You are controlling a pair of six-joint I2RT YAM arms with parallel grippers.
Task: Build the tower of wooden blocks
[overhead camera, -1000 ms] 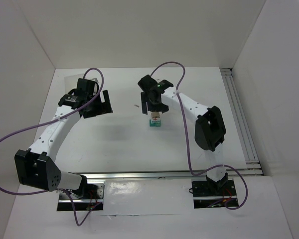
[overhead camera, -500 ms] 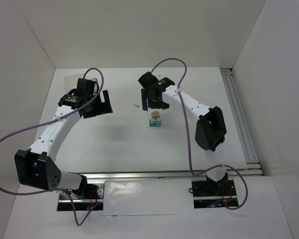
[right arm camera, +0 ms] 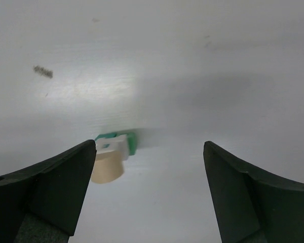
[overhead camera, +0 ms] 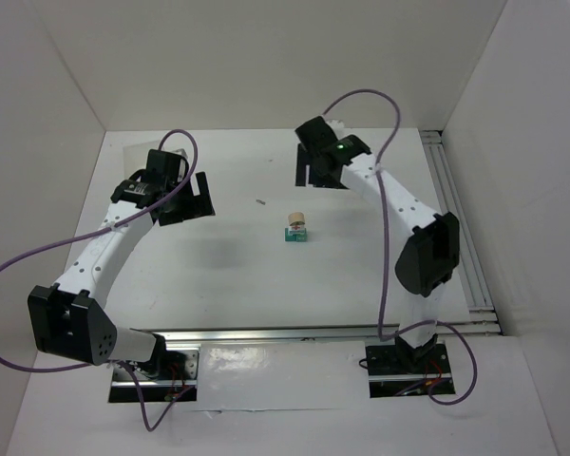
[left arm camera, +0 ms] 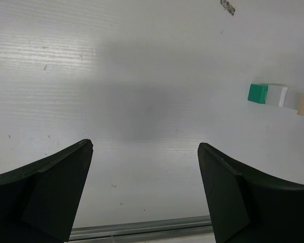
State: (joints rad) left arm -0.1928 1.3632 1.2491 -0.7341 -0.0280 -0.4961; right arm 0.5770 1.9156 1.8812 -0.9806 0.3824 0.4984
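While wood block tower (overhead camera: 295, 229) stands stacked, right gripper (overhead camera: 323, 176) hangs near, jaws spread, empty; left gripper (overhead camera: 192, 201) likewise, well apart. Risk: low sweep topples it.

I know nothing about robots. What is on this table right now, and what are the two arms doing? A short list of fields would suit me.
Tower: wood block tower, standing, nothing touching it
Bottom: two teal-green wooden cubes
Middle: white wooden cube
Top: tan wooden cylinder
Left gripper: open, empty, off to the tower's left
Right gripper: open, empty, on the tower's far side
Other: small dark speck on the white table
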